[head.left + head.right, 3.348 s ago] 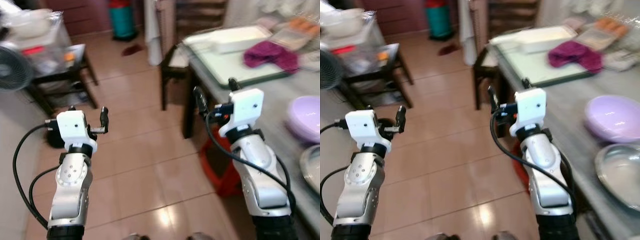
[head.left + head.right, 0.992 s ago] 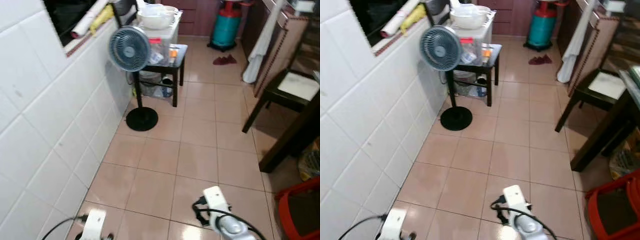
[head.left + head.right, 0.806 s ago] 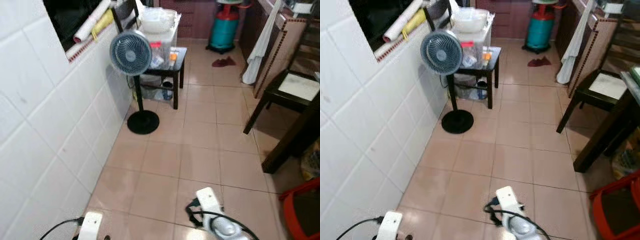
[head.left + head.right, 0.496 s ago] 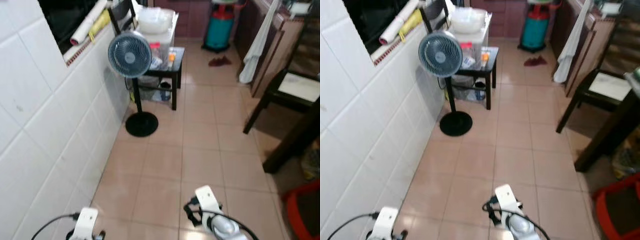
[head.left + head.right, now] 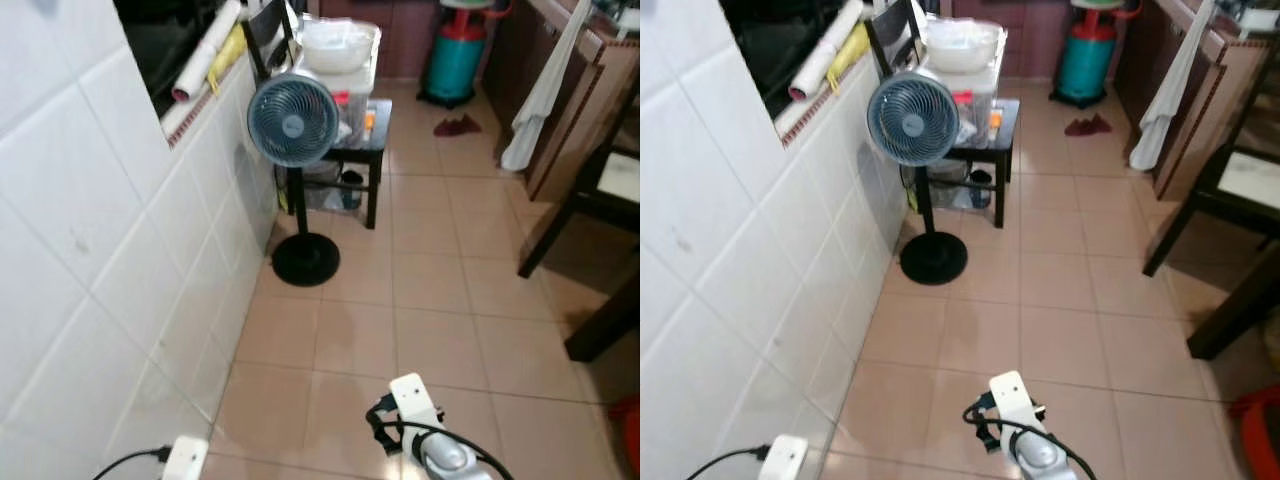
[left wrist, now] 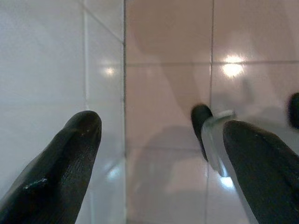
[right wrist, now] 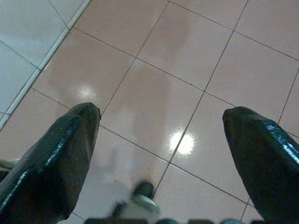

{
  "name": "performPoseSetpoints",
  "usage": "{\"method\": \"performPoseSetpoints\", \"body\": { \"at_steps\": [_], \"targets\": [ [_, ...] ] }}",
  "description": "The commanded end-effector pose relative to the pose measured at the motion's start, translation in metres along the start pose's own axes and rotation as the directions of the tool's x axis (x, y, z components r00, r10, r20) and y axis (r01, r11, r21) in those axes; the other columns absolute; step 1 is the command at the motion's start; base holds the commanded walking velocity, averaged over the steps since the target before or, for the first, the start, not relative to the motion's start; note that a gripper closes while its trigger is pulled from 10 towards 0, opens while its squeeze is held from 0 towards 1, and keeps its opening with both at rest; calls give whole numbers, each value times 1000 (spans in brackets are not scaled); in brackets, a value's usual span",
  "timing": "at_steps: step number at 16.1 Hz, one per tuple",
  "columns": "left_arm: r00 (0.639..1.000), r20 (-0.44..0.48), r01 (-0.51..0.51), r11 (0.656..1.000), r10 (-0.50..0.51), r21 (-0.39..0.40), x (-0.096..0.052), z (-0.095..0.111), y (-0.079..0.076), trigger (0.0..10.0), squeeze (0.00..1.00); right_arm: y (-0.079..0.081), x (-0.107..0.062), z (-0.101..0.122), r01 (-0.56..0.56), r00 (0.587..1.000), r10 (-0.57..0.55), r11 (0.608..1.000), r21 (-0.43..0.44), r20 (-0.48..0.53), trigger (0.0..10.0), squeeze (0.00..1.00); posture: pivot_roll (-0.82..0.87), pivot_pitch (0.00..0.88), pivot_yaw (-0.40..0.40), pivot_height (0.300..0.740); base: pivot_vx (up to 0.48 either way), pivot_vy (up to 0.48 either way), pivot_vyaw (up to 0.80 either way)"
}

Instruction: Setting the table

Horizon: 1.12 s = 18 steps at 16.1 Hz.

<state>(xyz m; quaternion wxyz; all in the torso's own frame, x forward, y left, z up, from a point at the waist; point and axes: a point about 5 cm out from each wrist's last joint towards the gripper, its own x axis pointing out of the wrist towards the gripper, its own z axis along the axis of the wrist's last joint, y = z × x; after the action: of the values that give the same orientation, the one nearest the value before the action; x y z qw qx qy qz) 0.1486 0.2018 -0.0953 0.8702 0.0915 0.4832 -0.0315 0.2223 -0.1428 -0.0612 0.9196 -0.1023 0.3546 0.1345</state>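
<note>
Both arms hang low over the tiled floor (image 5: pixel 1060 300), away from any tableware. The left gripper (image 6: pixel 159 140) has its two black fingers (image 6: pixel 60 163) spread wide with nothing between them, pointing at the seam where the white tiled wall (image 5: pixel 90 250) meets the floor. The right gripper (image 7: pixel 161 135) is likewise released, its fingers (image 7: pixel 56 158) well apart and empty above bare pink tiles. In the head views the white wrist housings appear at the lower edge, the left near the wall and the right nearer the middle of the floor. Ahead on the left stands a pedestal fan (image 5: pixel 293 120), its round base (image 5: pixel 305 259) resting on the floor just beside the wall. Just behind it is a small dark side table (image 5: pixel 372 125) carrying a clear container topped by what appears to be a white bowl (image 5: pixel 337 45). Farther back stands a teal gas cylinder (image 5: pixel 1085 55). At the right, a white cloth (image 5: pixel 1165 95) hangs by a dark wooden chair (image 5: pixel 1230 185).
</note>
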Motion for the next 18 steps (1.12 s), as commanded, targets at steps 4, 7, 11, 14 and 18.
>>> {"method": "performPoseSetpoints", "body": {
  "at_steps": [4, 7, 11, 14, 18],
  "targets": [
    [1000, -5, 30, 999, -30, 36, -3, -13, -19, 10000, 0, -14, -3, -7, 36, 999, -36, 999, 2, -32, 10000, 0, -143, 54, 48, 740, 0, 0, -452],
    [999, -12, 39, 999, -39, 35, -4, -17, -25, 10000, 0, -16, -5, -13, 41, 998, -41, 999, -4, -54, 10000, 0, -145, 52, 49, 740, 162, -383, -310],
    [999, -6, 38, 999, -38, 37, -3, -15, -20, 10000, 0, -14, -7, -19, 43, 996, -43, 999, -8, -78, 10000, 0, -146, 51, 52, 740, 0, -428, 0],
    [999, -6, 33, 999, -33, 36, -4, -15, -20, 10000, 0, -11, -7, -22, 42, 995, -43, 999, -12, -92, 10000, 0, -146, 50, 53, 740, 92, -256, 0],
    [1000, -6, 25, 999, -25, 20, -4, -16, -19, 10000, 0, -11, -8, -24, 43, 994, -44, 999, -15, -100, 10000, 0, -143, 50, 50, 740, 0, 0, 0]
  ]
}}
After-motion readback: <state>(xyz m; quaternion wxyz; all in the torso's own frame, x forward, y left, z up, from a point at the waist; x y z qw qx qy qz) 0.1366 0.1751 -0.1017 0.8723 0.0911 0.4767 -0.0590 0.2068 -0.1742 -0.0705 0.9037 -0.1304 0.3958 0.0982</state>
